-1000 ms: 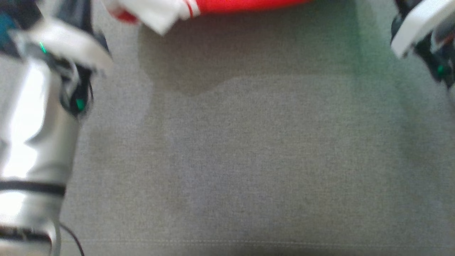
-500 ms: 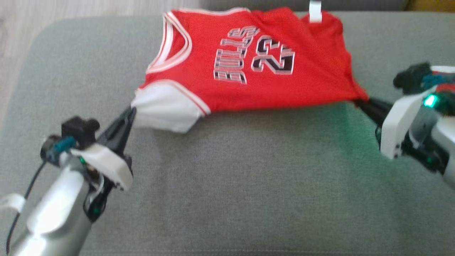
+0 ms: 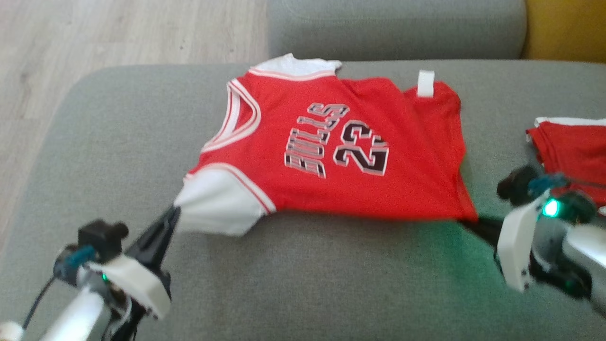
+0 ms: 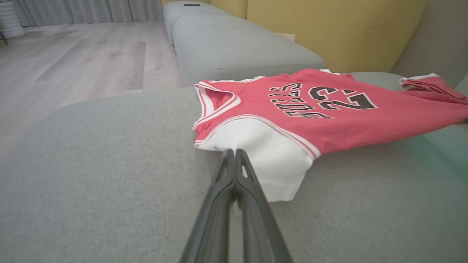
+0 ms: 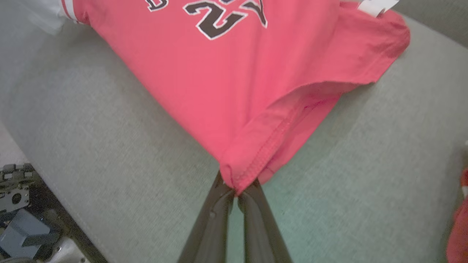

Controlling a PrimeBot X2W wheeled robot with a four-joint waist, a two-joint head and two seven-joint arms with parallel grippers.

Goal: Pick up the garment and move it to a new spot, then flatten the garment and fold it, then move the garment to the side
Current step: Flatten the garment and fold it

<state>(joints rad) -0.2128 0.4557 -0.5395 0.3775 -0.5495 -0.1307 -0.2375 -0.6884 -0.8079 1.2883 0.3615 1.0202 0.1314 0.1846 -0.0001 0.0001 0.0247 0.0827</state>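
Floorboards (image 3: 118, 33) at far left, pale wood, beyond the rounded edge of the grey sofa seat (image 3: 307, 289). Next, left tool (image 3: 171, 217), low over the seat, closed tight on the tip of the white sleeve (image 3: 215, 210) of a red Bulls jersey (image 3: 378, 199).

Jersey in the middle of the seat, front up, lettering and number 23 readable, neckline toward the left. Far side lying on the cushion; near edge seemingly lifted a little and drawn taut between the two tools. Small white tag (image 3: 426, 83) at the far hem.

Right tool (image 5: 236, 190) pinched shut on the near hem corner (image 5: 245, 175), fabric bunched at the tips. Farther right, a second red garment (image 3: 575, 147) lying apart on the same seat, apparently folded.

Judged from this: pick-up and move apparently done or finishing. Flattening under way, cloth mostly smooth but rippled near the far right hem. Not yet laid down and released, not yet folded, not yet moved aside.
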